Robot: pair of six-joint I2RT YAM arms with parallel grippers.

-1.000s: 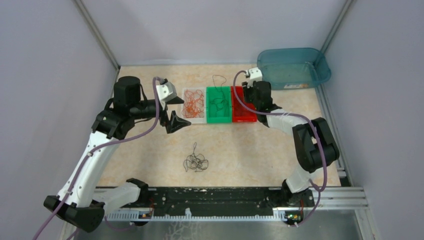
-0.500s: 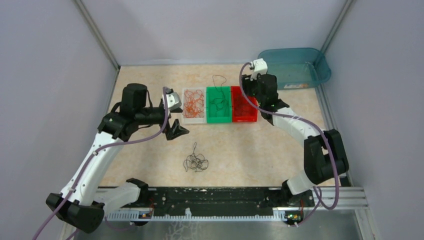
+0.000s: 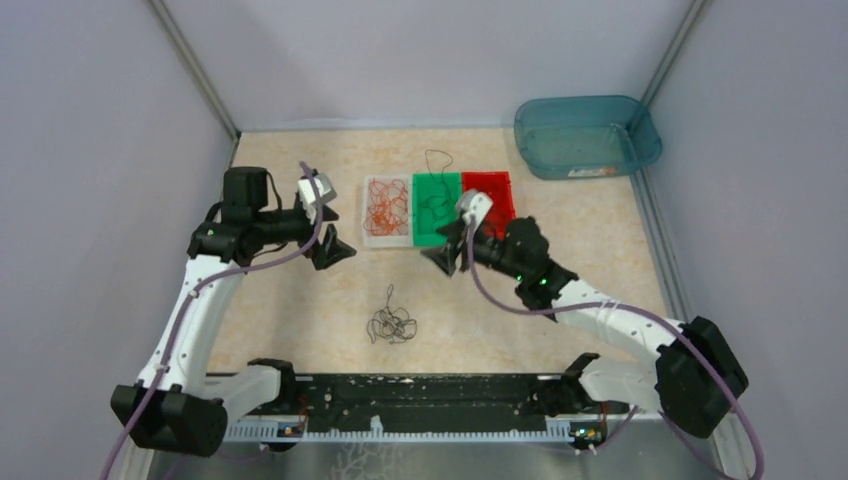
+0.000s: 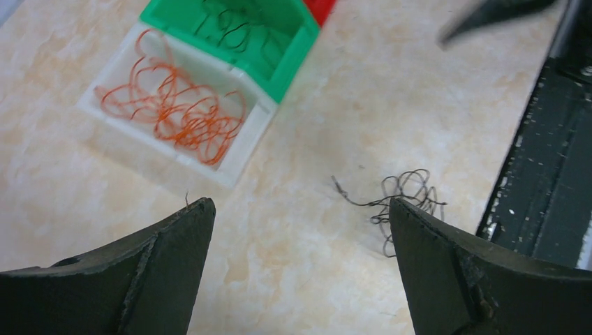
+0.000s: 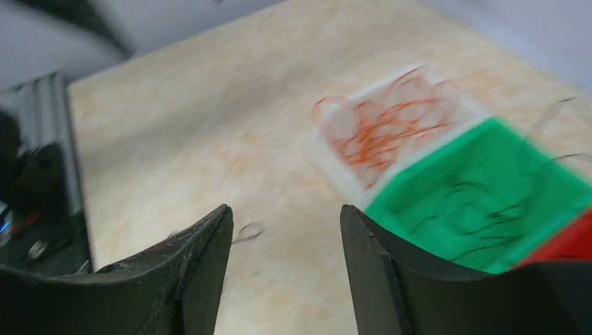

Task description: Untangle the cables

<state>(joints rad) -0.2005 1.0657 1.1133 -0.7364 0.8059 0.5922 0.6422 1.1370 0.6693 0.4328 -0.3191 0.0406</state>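
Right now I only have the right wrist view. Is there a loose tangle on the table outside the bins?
Observer: Yes, a dark tangle lies on the table, on the near side of the green bin.
Operator: Where's the left gripper?
Observer: The left gripper hangs open and empty, left of the white tray.
Operator: Anything else out there?
Observer: A teal tub sits in the far right corner.

The matt, marbled table (image 3: 560,250) carries a smooth green plastic bin (image 3: 437,239) and thin wiry cables (image 3: 391,324).
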